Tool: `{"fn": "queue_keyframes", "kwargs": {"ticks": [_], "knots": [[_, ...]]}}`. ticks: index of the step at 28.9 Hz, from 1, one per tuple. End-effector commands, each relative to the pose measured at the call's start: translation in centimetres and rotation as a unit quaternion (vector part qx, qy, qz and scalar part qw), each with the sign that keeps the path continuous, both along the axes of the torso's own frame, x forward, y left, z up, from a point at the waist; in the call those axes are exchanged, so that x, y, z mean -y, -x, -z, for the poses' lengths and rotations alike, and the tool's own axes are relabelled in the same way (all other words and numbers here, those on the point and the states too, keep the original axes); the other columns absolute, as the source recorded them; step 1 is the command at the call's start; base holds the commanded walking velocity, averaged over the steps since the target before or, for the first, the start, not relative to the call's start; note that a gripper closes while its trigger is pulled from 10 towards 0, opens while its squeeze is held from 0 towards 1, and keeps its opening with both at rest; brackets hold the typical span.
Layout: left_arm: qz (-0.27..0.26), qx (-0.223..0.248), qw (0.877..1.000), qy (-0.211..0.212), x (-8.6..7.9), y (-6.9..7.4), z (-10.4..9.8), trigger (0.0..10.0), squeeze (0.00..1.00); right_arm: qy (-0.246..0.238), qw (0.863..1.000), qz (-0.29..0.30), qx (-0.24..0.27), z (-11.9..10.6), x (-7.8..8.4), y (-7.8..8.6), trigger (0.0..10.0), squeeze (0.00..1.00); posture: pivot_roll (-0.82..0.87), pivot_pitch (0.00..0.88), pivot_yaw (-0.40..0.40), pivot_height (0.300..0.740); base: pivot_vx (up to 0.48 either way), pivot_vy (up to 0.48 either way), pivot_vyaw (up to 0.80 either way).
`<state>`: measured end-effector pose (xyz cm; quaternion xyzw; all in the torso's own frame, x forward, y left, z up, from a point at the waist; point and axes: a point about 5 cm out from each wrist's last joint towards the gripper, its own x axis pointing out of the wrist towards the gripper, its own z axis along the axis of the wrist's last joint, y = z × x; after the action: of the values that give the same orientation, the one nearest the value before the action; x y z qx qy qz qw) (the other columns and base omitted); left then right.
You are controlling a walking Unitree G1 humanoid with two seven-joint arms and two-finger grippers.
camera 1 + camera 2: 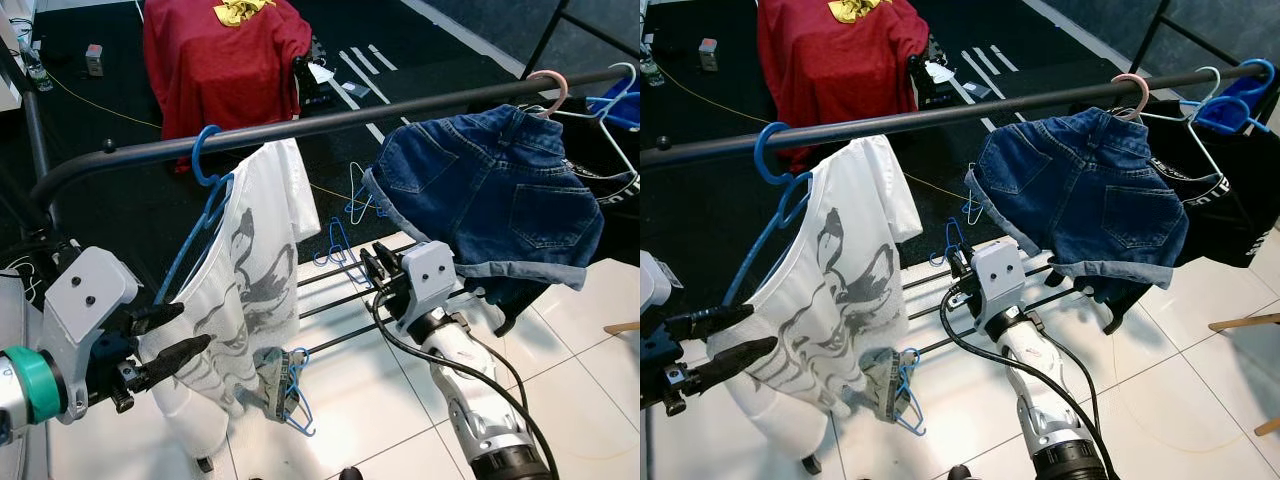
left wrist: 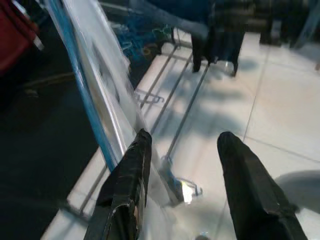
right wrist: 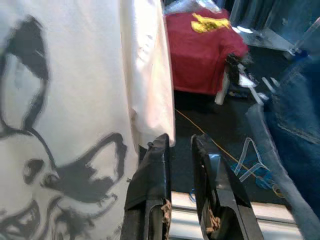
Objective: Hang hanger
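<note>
Rail (image 1: 330,118) holds blue hanger (image 1: 205,160); left hand (image 1: 180,335) spread, right hand (image 3: 182,170) near-closed, empty.

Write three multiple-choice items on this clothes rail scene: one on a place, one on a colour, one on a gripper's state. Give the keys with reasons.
1. Where is the blue hanger with the white T-shirt?
A. lying on the floor
B. hooked over the rail
C. lying on the red cloth

2. What colour is the hanger hook above the denim shorts?
A. pink
B. green
C. black

3. How do the left gripper fingers stand?
A. apart
B. clamped on the rail
C. shut on the shorts

Answers: 1 B, its hook curls over the rail. 2 A, the hook is pale pink. 3 A, a gap shows between the fingers, beside the shirt.
</note>
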<state>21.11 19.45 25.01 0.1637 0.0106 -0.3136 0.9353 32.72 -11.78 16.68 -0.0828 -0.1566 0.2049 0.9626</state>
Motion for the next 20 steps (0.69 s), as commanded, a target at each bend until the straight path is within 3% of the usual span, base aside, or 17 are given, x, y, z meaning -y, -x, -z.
{"fn": "queue_keyframes", "kwargs": {"ticks": [1,6,7,15,20], "knots": [[0.006,0.022,0.999,0.030,2.4,-0.7,0.0,10.0,0.00,0.008,1.000,0.010,-0.010,0.8,0.4,0.0,10.0,0.00,0.01,0.187,0.032,0.740,0.000,0.000,0.00],[0.010,0.033,0.998,0.060,3.5,-1.3,-0.2,10.0,0.00,0.012,1.000,0.020,-0.013,1.0,0.7,0.0,10.0,0.00,0.01,0.182,0.033,0.740,0.000,0.000,0.00],[0.001,0.053,0.994,0.099,4.5,-2.4,-0.9,10.0,0.00,0.010,0.999,0.048,-0.009,1.0,1.3,-0.4,10.0,0.00,0.00,0.168,0.035,0.740,0.000,0.000,0.00],[-0.009,0.073,0.991,0.112,4.8,-3.1,-1.5,10.0,0.00,0.002,0.998,0.057,0.002,0.6,1.4,-0.7,10.0,0.00,-0.01,0.157,0.037,0.740,0.000,0.000,0.00],[0.037,0.062,0.994,0.084,4.7,-2.2,-0.1,10.0,0.00,-0.016,1.000,0.026,-0.006,1.3,-0.8,0.1,10.0,0.00,-0.01,0.128,0.024,0.740,0.000,0.000,0.00]]}}
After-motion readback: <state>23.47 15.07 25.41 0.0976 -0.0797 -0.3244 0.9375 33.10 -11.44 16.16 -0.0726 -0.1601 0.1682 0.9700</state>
